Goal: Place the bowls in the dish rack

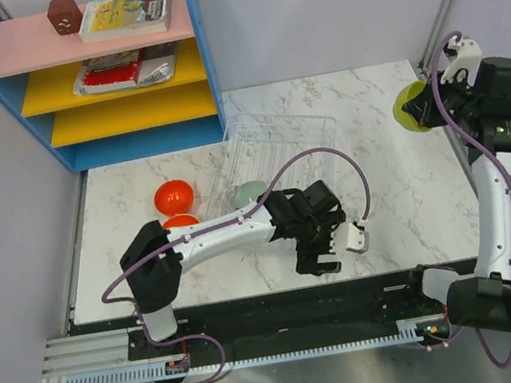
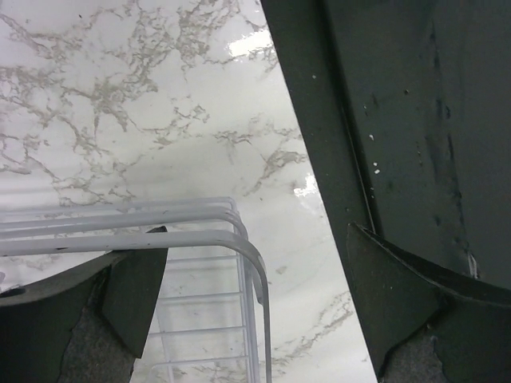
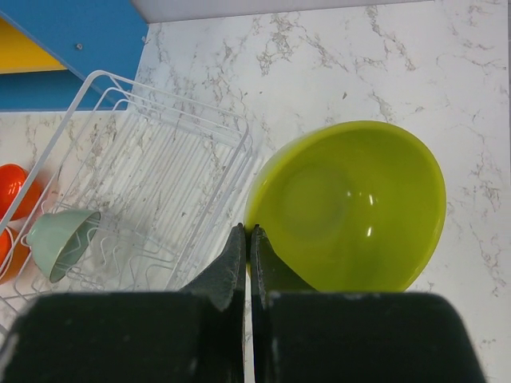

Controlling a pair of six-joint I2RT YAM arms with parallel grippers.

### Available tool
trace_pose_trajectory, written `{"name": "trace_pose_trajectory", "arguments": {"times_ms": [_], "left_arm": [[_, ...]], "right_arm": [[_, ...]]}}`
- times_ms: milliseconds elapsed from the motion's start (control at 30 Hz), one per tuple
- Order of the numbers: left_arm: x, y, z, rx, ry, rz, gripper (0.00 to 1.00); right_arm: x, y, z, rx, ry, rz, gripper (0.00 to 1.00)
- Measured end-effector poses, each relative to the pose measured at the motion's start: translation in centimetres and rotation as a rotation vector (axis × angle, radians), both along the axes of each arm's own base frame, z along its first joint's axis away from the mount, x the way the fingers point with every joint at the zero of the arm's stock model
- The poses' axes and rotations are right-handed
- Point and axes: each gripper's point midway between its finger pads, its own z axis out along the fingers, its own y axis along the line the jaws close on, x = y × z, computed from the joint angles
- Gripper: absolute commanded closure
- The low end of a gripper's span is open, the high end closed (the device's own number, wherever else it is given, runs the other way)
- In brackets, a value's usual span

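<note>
The dish rack [image 1: 279, 141], thin white wire, lies mid-table. A pale green bowl [image 1: 249, 193] rests on its side in the rack's near left part. Two orange bowls [image 1: 174, 197] sit on the marble just left of the rack. My left gripper [image 1: 319, 257] hangs open and holds nothing at the rack's near right corner; in its wrist view that rack corner [image 2: 239, 239] shows between the fingers [image 2: 120, 295]. My right gripper [image 3: 249, 231] is shut on the rim of a yellow-green bowl [image 3: 351, 207], held up to the right of the rack [image 3: 160, 159].
A blue shelf unit [image 1: 110, 69] with pink and yellow boards stands at the back left, carrying a book, a brown cube and a packet. Grey walls close in the left and right sides. A black strip [image 2: 415, 120] runs along the table's near edge.
</note>
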Motion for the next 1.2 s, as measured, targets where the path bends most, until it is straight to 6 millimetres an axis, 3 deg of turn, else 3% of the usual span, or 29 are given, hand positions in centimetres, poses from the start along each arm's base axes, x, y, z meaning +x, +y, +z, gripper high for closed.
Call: {"name": "trace_pose_trajectory", "arguments": {"times_ms": [367,767,933,1067,1200], "left_arm": [[3.5,-2.4,-2.9,0.031,-0.056,0.033,0.01],[12.4,-6.5,-1.8,-0.061,-0.119,0.136,0.02],[15.7,-6.8,-1.5,-0.088,-0.135,0.178,0.02],[16.7,-6.3,-1.5,-0.093,-0.129,0.194,0.00],[16.2,-6.4,-1.4,-0.095,-0.123,0.187,0.00]], "right_arm": [[-0.6,-1.8,-1.0,0.025,0.016,-0.031,1.00],[-1.1,-2.5,-1.2,0.056,0.024,-0.034,1.00],[-1.1,-2.7,-1.4,0.061,0.027,-0.039,1.00],[-1.2,-2.6,-1.4,0.065,0.027,-0.033,1.00],[-1.1,-2.5,-1.4,0.071,0.029,-0.025,1.00]]}}
